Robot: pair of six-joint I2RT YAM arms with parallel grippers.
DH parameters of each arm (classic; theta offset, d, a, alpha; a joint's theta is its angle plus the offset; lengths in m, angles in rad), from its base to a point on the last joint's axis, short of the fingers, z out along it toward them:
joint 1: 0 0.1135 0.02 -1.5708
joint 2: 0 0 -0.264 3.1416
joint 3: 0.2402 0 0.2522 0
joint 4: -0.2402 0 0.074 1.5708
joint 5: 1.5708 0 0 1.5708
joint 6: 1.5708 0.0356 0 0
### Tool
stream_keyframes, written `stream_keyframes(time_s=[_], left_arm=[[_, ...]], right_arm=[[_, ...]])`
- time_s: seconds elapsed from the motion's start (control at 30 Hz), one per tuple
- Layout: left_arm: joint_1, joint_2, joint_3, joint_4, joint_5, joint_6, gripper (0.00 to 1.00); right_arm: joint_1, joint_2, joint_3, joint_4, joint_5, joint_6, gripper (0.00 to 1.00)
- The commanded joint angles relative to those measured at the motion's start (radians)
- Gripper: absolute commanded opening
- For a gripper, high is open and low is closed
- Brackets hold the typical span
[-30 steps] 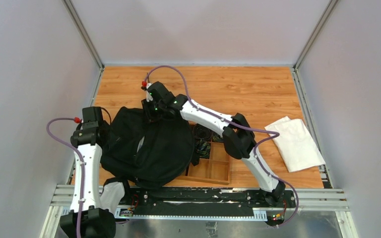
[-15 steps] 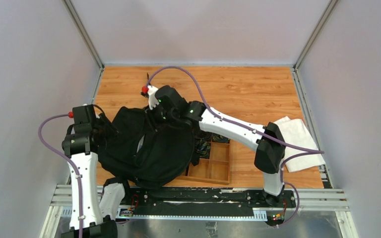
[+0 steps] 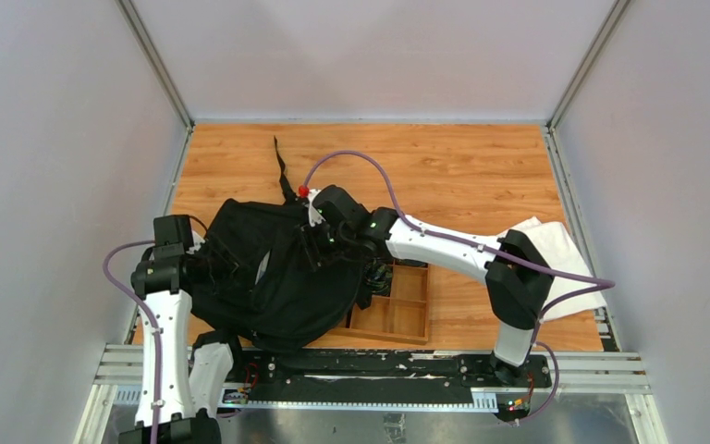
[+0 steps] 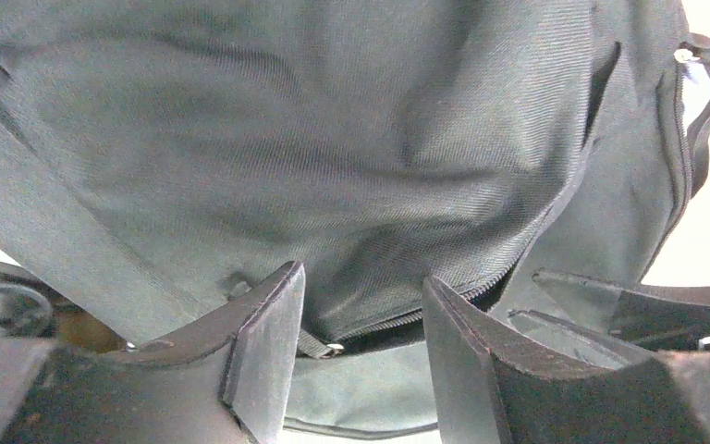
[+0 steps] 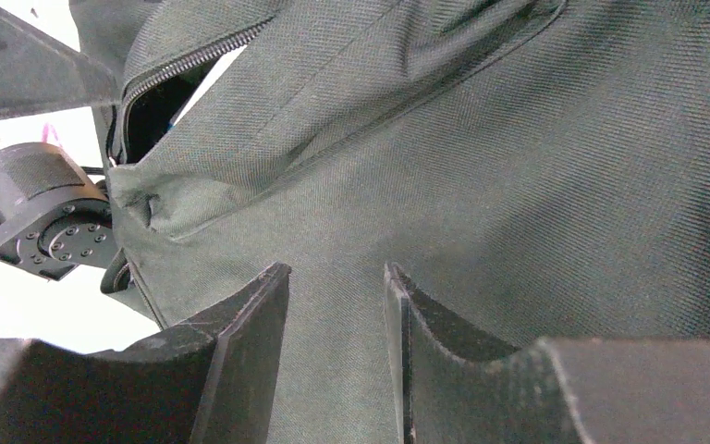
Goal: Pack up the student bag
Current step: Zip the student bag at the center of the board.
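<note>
Shows left claw [image 4: 361,279] and right claw [image 5: 336,270] half open, empty, close against the student bag [image 3: 268,277]. Looks soft, light, floppy. Best pinched at the zipper edge [image 4: 379,326] just ahead of the left claw.

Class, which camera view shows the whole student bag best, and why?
The top external view: nearly the whole outline of the student bag shows there, straps included. Each wrist view shows only close-up black fabric and a stretch of zipper.

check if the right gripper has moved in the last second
Yes. The right gripper has come nearer and rightward, from the far edge of the black backpack to over its middle, closer to the wooden compartment tray.
</note>
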Motion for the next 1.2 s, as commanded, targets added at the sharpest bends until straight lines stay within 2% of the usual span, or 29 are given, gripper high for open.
stream_keyframes(time_s=[0.0,0.2,0.33,0.47,0.6,0.73,0.9,1.07,1.17], left_arm=[[-0.004,0.001,-0.037,-0.009,0.083,-0.080,0.57],[-0.012,-0.025,0.009,-0.128,-0.044,-0.169,0.57],[-0.012,-0.066,0.011,-0.134,-0.088,-0.260,0.53],[-0.012,-0.090,0.048,-0.153,-0.108,-0.289,0.51],[-0.013,-0.107,0.061,-0.208,-0.130,-0.312,0.54],[-0.016,-0.133,0.001,-0.213,-0.076,-0.354,0.54],[-0.021,-0.155,-0.072,-0.209,-0.075,-0.415,0.55],[-0.021,-0.164,-0.096,-0.187,-0.134,-0.463,0.49],[-0.021,-0.168,-0.116,-0.143,-0.109,-0.477,0.44]], right_arm=[[0.004,0.007,0.016,-0.012,0.028,0.014,0.46],[0.006,0.049,0.058,-0.048,0.011,0.016,0.46],[0.006,0.068,0.070,-0.067,-0.021,0.016,0.45],[0.007,0.072,0.067,-0.083,-0.048,0.014,0.45],[0.008,0.064,0.060,-0.097,-0.064,0.001,0.44],[0.008,0.049,0.044,-0.103,-0.067,-0.012,0.44],[0.007,0.046,0.039,-0.103,-0.077,-0.012,0.44],[0.009,0.038,0.033,-0.101,-0.081,-0.009,0.43],[0.009,0.028,0.023,-0.101,-0.076,-0.008,0.43]])
